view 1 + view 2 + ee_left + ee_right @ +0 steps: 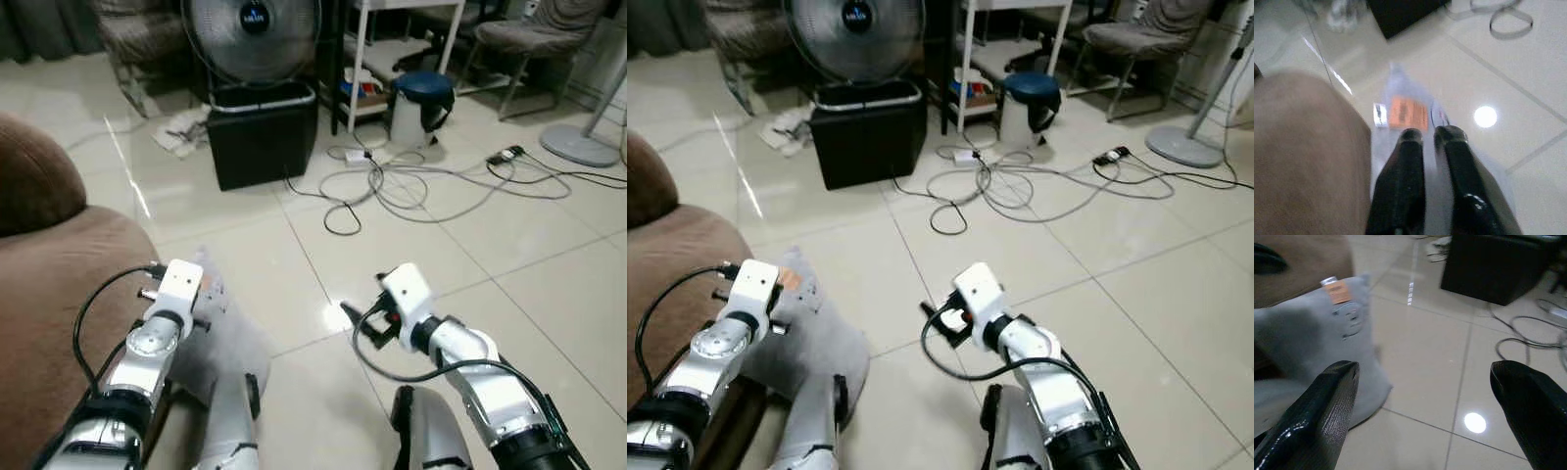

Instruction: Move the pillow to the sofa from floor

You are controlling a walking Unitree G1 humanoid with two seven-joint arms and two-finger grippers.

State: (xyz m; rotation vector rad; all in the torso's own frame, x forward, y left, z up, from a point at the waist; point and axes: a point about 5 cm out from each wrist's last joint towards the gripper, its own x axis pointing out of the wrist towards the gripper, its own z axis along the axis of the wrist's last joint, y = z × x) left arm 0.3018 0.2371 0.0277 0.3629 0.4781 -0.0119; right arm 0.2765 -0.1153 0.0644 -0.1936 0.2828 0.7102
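A grey pillow (235,352) with an orange tag (1408,113) stands on end against the front of the brown sofa (49,274), on the tiled floor at my left. My left gripper (1429,134) is above the pillow, with nothing between its black fingers. To the right of the pillow, my right gripper (1425,372) hovers low over the tiles. It is open wide, nothing is between its fingers, and it stays apart from the pillow (1317,333).
A black box (260,132) with a standing fan on it is straight ahead. Loose cables (411,181) and a power strip (507,154) lie on the tiles beyond my right arm. A white bin with a blue lid (421,103) and a fan base (583,147) stand farther back.
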